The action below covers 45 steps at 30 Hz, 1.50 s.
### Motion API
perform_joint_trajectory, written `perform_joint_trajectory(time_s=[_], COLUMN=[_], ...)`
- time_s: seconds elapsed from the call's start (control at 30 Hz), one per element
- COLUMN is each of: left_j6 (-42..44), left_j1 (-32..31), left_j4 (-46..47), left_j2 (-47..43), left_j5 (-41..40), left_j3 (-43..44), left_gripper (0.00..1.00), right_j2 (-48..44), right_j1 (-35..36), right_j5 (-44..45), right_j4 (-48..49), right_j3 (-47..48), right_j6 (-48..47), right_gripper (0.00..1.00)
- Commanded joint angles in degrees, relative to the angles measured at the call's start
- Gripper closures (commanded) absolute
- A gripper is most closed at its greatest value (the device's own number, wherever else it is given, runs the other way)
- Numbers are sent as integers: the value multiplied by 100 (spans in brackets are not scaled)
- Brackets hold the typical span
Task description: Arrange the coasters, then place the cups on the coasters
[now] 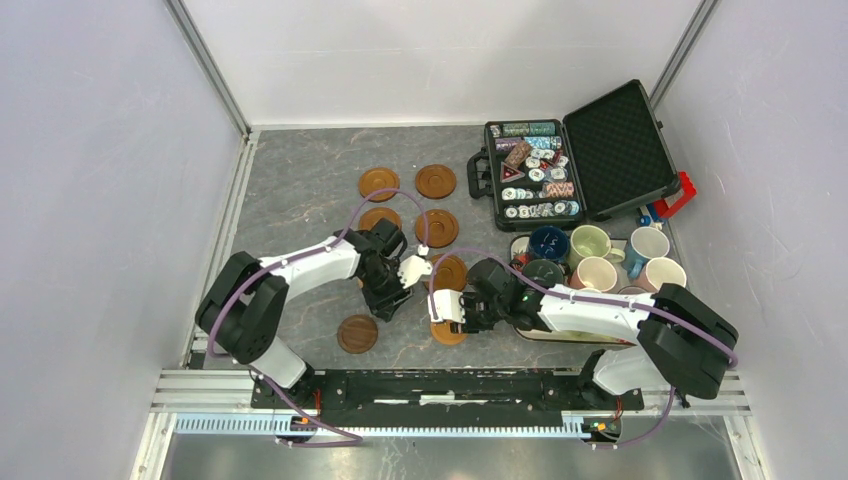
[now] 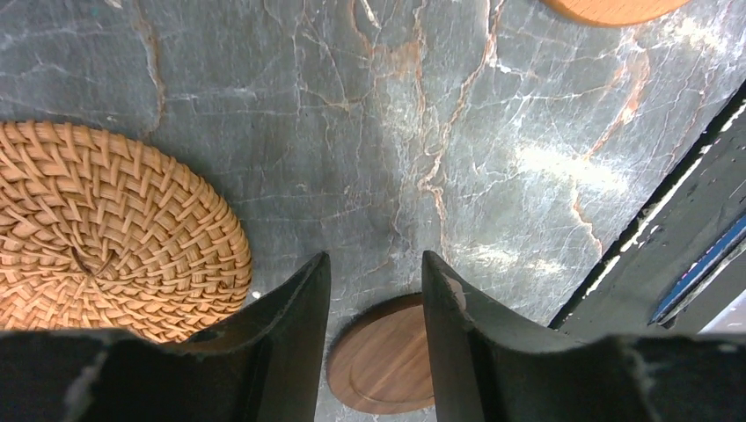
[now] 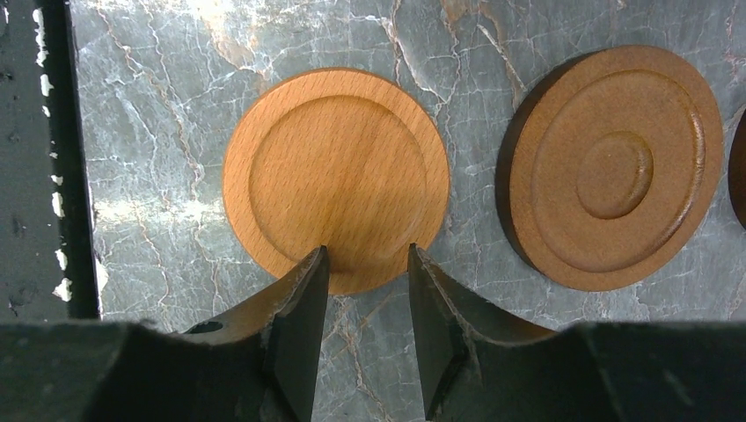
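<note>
Fingers of the right end effector stand partly open and hold nothing. Their tips hang over the rim of a light coaster lying flat, and the arm reaches in low, in front and left of the chip case. The left end effector, also slightly parted and empty, tilts down over a brown coaster, further left of that case. More coasters lie left of the case and the cups crowd just in front of it, all on a grey marbled surface boxed by plain white walls.
</note>
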Motion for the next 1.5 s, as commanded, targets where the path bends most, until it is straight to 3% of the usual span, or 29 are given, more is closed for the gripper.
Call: perform_joint_trajectory(time_s=[0.0, 0.13, 0.3, 0.57, 0.93, 1.2, 1.33, 1.47], left_j6=[118, 1283, 2238, 2470, 2463, 2345, 2664, 2389], left_j1=[87, 352, 362, 362, 323, -37, -34, 232], left_j4=[-18, -912, -1169, -221, 837, 672, -134, -475], left_j2=[-171, -1137, -1874, -1948, -1481, -1345, -1849, -2458], left_j5=[288, 747, 399, 97, 146, 532, 864, 938], left_j3=[128, -66, -726, -1323, -1398, -1297, -1302, -1204], left_gripper=[47, 41, 38, 33, 43, 48, 47, 45], right_j2=[155, 97, 142, 227, 239, 306, 182, 27], right_j1=[-51, -53, -33, 326, 394, 395, 395, 395], right_j5=[190, 112, -41, -261, -352, -402, -479, -473], right_j4=[-959, -940, -803, -815, -853, -885, -888, -816], right_j3=[-348, -370, -385, -421, -385, -307, -306, -264], right_j6=[-125, -166, -200, -294, -366, -410, -441, -352], right_gripper=[54, 54, 54, 56, 56, 56, 55, 50])
